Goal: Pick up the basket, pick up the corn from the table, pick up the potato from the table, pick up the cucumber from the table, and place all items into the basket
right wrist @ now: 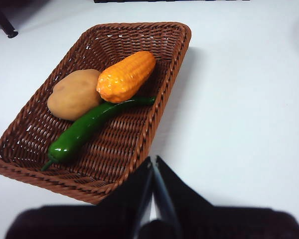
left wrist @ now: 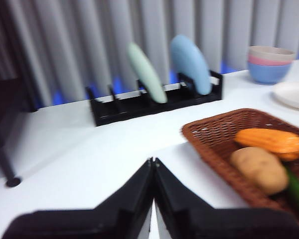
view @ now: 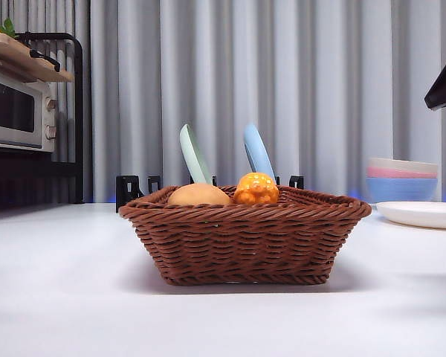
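The basket (view: 245, 242) is set on the table (view: 59, 297). Inside it, the potato (right wrist: 74, 93) and the corn (right wrist: 126, 76) are laid touching, with the cucumber (right wrist: 87, 128) just beside both. A plate rack (left wrist: 154, 102) is placed behind the basket, and stacked bowls (view: 402, 179) to its right.

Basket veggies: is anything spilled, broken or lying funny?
Nothing stands out. The potato, corn and cucumber all lie inside the basket, which sits flat on the table. Both end effectors are shut and holding nothing.
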Robot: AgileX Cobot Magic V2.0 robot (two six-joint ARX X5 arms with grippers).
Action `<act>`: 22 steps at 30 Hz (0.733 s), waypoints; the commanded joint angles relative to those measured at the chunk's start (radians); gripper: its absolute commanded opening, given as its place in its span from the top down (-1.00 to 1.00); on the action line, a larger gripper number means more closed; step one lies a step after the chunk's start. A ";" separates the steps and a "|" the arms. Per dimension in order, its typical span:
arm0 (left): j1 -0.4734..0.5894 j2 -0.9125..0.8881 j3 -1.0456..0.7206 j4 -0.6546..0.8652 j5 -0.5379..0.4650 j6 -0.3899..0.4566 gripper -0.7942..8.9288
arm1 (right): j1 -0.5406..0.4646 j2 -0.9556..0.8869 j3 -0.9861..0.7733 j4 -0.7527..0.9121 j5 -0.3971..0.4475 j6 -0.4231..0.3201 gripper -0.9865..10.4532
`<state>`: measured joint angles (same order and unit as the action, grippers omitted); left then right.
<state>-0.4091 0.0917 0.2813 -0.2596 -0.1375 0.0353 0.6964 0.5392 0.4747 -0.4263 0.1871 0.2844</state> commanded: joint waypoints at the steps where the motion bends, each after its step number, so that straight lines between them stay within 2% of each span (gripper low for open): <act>1: 0.146 -0.064 -0.057 0.003 0.082 0.016 0.84 | 0.000 -0.002 -0.002 0.005 0.003 0.011 0.82; 5: 0.278 -0.090 -0.127 0.005 0.177 0.017 0.84 | 0.000 -0.002 -0.002 0.005 0.003 0.011 0.82; 9: 0.350 -0.090 -0.181 0.012 0.254 0.017 0.84 | 0.000 -0.002 -0.002 0.003 0.003 0.011 0.82; 22: 0.385 -0.090 -0.277 0.080 0.244 0.017 0.84 | -0.001 -0.002 -0.002 0.003 0.003 0.011 0.82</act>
<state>-0.0280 0.0048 0.0208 -0.1856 0.1074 0.0422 0.6952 0.5392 0.4747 -0.4271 0.1871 0.2848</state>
